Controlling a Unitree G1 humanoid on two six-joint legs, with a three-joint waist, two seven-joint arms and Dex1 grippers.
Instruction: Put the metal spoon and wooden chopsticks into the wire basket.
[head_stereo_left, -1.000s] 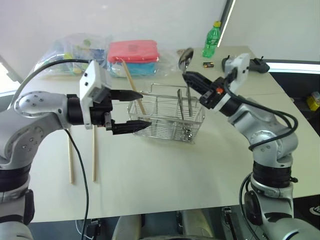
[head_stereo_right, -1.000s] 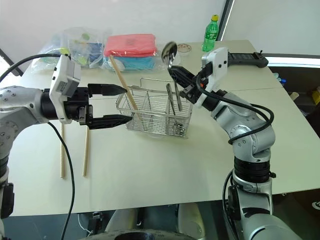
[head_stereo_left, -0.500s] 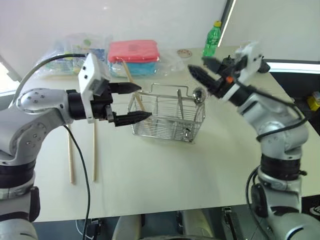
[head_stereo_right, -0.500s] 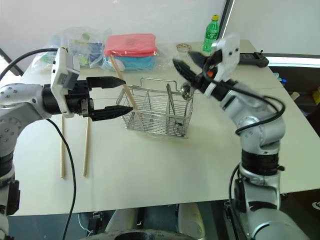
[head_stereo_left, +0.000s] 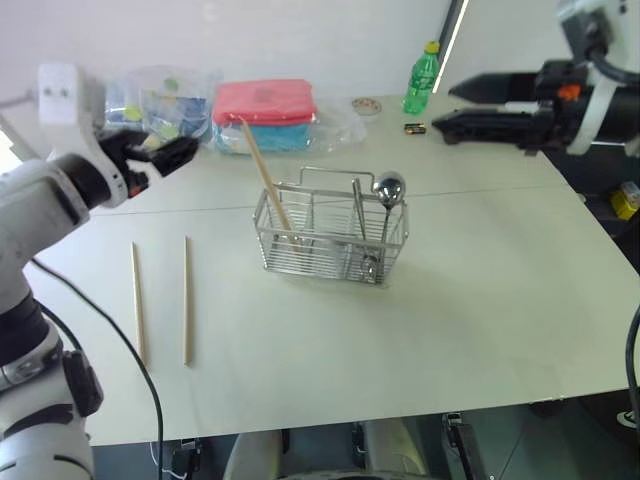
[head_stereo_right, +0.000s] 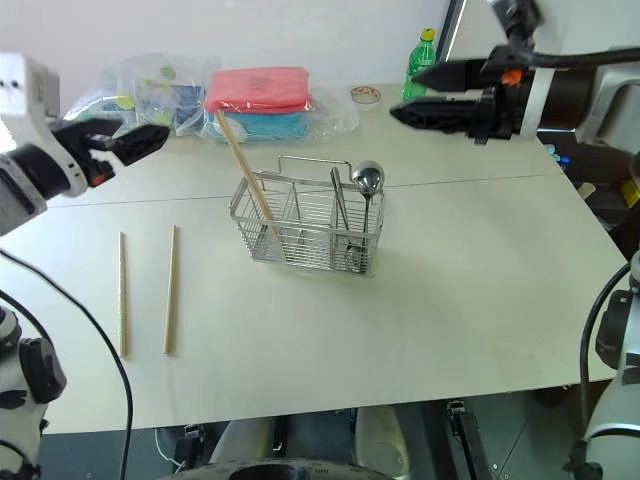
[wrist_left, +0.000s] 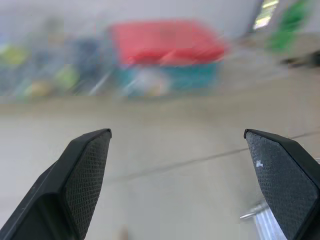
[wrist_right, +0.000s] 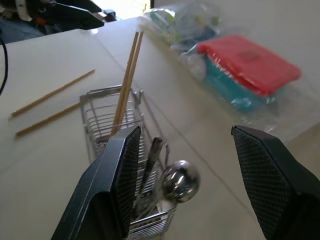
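The wire basket (head_stereo_left: 333, 238) stands mid-table. The metal spoon (head_stereo_left: 388, 192) stands upright in the compartment at the basket's right end, bowl up, handle down. 2 wooden chopsticks (head_stereo_left: 266, 183) lean in its left end, tips tilted up and away toward the robot's left; the right wrist view resolves them as a pair (wrist_right: 126, 77), where the head views read as 1 stick. 2 further chopsticks (head_stereo_left: 186, 298) lie flat on the table left of the basket, parallel, long axes running front to back. The right gripper (head_stereo_left: 448, 106) hangs well above and beyond the basket, fingers apart, empty. The left gripper (wrist_left: 185, 165) shows fingers wide apart, empty. No writing is legible.
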